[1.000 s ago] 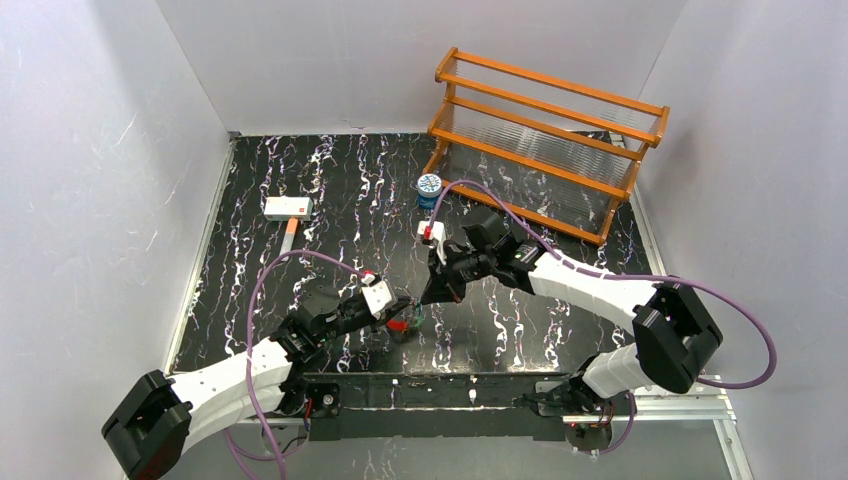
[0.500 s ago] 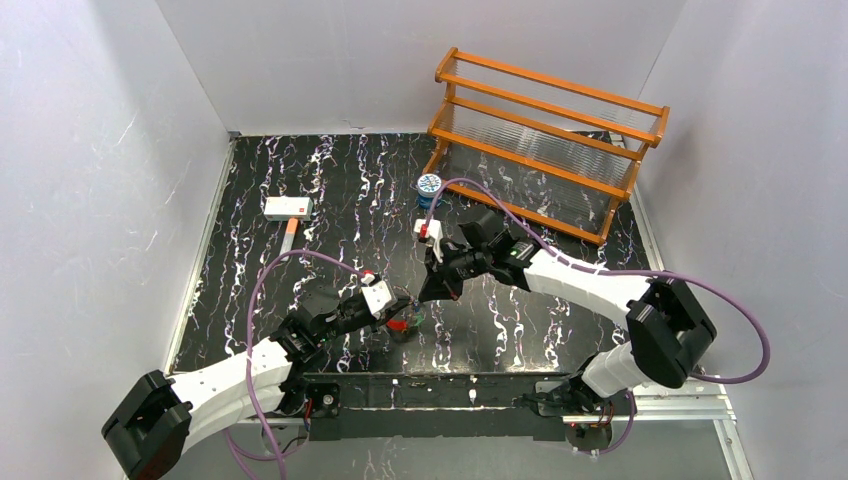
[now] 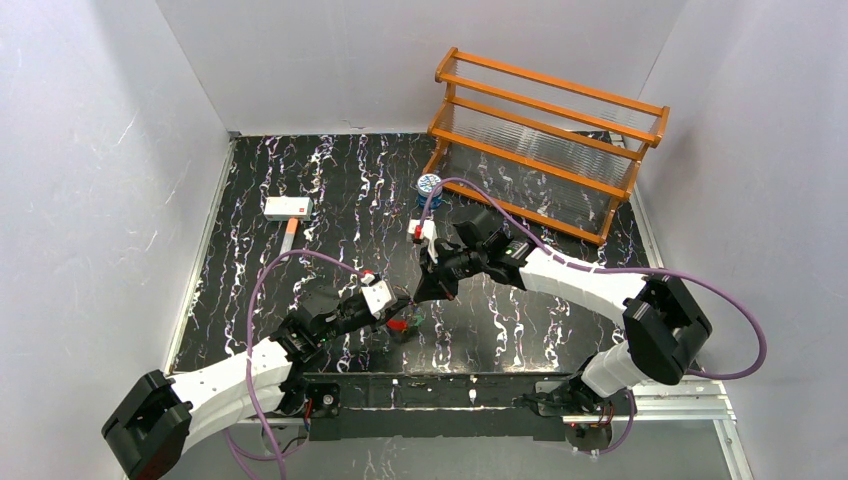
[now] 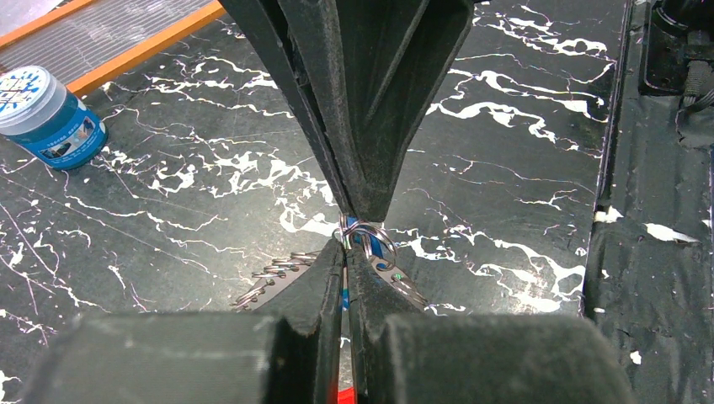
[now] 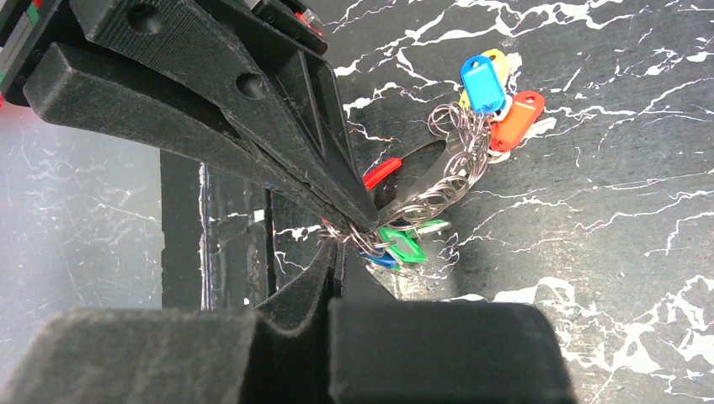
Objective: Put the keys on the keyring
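Left gripper (image 4: 343,252) and right gripper (image 5: 337,250) meet tip to tip, each clamped on the tangled small rings (image 5: 438,189) of the keys (image 5: 482,82); many small rings already sit on the keyring.

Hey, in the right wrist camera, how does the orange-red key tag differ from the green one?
The orange-red tag lies at the far end of the ring tangle, beside a blue tag; the green tag sits right at the shut tips of the left gripper and right gripper. The orange-red tag looks solid; the green tag looks dark in the middle. Both are flat tags among the same rings.
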Motion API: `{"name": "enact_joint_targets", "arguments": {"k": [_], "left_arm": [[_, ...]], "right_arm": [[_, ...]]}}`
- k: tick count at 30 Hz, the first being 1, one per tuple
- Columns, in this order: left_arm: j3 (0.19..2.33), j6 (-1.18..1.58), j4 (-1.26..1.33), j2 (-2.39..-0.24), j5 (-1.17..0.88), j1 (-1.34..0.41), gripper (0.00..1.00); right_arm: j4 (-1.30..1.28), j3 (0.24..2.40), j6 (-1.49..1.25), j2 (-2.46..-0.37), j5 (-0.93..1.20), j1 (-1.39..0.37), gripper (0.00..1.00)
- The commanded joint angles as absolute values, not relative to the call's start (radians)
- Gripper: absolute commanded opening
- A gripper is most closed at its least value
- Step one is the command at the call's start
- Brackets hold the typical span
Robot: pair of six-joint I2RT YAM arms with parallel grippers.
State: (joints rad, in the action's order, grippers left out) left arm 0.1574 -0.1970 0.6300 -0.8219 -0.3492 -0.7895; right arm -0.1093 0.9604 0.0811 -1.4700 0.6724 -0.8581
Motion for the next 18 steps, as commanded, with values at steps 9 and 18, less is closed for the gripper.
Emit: {"name": "enact_joint_targets", "arguments": {"k": [9, 18], "left_arm": [[0.167, -0.194, 0.667, -0.831, -0.364, -0.793, 0.0], [0.164, -0.192, 0.667, -0.828, -0.361, -0.793, 0.0]], "right_arm": [[-0.064, 1.018, 0.093, -1.451, 0.693, -0.862, 0.01], [-0.069, 1.015, 0.096, -1.456, 0.708, -0.863, 0.01]]}}
